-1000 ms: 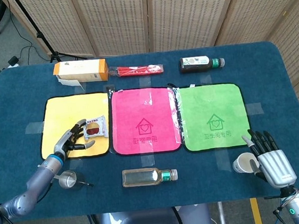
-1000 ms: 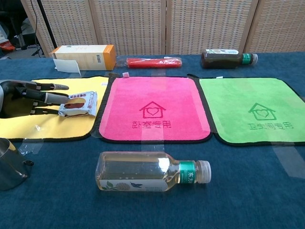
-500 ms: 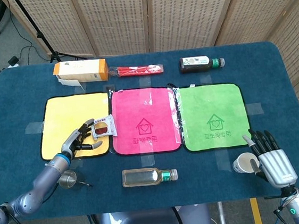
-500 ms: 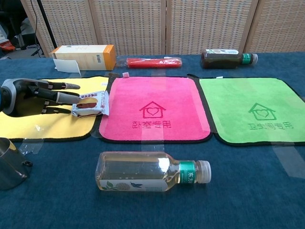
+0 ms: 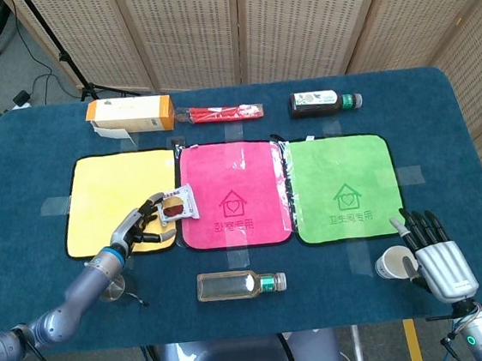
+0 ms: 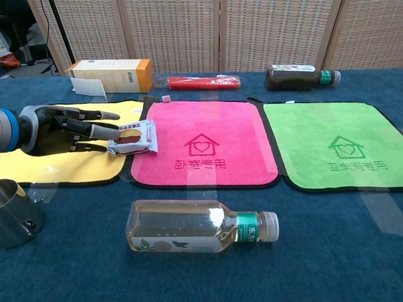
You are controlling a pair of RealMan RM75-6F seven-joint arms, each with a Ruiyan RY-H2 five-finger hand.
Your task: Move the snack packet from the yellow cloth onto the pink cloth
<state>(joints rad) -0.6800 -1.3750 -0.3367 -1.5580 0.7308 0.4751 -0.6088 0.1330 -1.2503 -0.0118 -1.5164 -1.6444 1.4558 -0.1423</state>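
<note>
You've got one counter, three cloths, two bottles, one snack packet. Using the pink cloth as the landmark: yellow cloth on its left, green cloth on its right, clear bottle lying in front of it, dark bottle behind it to the right.

Your left hand has its fingers pinched on the snack packet, right over the pink cloth's left edge. Long axis runs left-right, free end toward the pink cloth. It's small, white, with a red-brown picture.

Right hand sits well right, fingers spread, holding nothing.
</note>
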